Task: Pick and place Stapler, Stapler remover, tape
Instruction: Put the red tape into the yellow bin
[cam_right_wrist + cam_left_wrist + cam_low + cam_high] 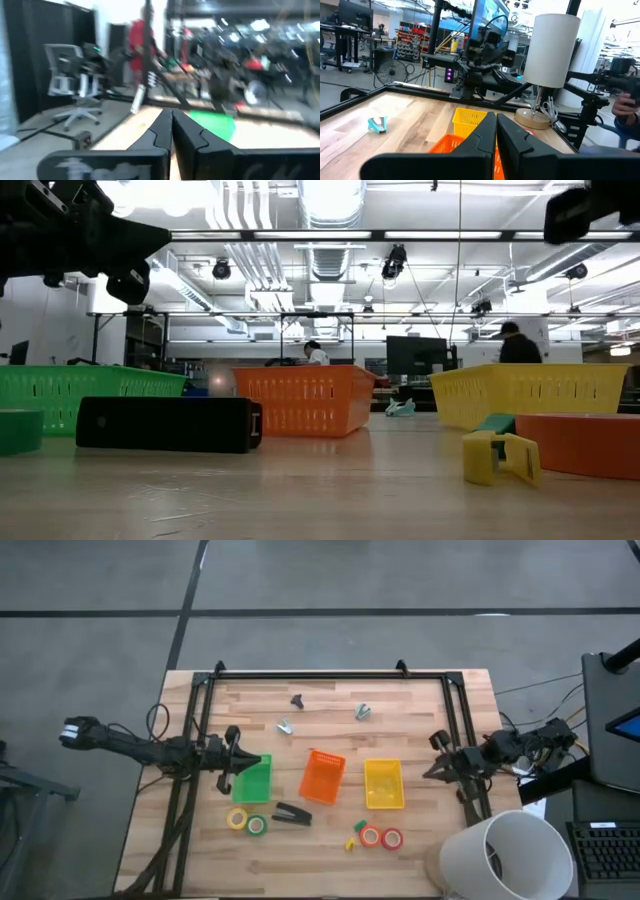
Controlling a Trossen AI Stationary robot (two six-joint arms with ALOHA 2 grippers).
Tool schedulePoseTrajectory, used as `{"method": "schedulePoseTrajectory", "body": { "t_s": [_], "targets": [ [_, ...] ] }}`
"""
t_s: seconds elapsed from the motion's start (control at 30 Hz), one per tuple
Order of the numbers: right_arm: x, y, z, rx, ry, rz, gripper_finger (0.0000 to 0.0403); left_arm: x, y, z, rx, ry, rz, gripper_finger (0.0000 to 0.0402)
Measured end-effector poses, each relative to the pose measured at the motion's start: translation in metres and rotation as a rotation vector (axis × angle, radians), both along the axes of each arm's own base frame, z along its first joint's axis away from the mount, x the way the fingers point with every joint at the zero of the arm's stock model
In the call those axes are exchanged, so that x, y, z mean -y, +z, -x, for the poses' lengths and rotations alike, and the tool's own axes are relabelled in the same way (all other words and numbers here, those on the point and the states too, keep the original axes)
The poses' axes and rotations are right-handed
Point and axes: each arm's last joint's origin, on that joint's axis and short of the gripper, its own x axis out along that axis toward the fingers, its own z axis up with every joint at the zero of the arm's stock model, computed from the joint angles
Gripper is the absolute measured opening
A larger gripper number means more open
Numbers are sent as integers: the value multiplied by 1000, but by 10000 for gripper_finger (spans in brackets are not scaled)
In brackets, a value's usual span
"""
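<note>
Stapler (292, 813) reach was what we weighed. Our left hand (243, 755), fingers pressed together and holding nothing, hovered at the green bin's (254, 780) far-left corner; from it the stapler lay toward the table's (420, 710) front edge, just past the bin, its long axis running across the table. Tape rolls (246, 821) sat just left of it. Our right hand (432, 768), likewise closed and empty, was moving just beyond the yellow bin (383, 784), so the left arm was nearer.

A wooden counter (420, 710) is seen carrying a green bin (252, 780), an orange bin (322, 778) and a yellow bin (383, 784) in a row. Nearer the front, the stapler (292, 813) is laid between two pairs of tape rolls (246, 821). Three small objects are scattered toward the back.
</note>
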Motion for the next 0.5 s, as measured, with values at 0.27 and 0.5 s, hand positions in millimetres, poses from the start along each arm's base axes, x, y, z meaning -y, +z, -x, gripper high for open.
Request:
{"method": "schedulePoseTrajectory", "body": {
  "t_s": [0.27,0.5],
  "targets": [
    [-7,-29,-28,-137,-56,-292,9,0,0,0,0,0,0,16],
    [-13,-43,-49,-372,-152,-416,31,0,0,0,0,0,0,16]
  ]
}}
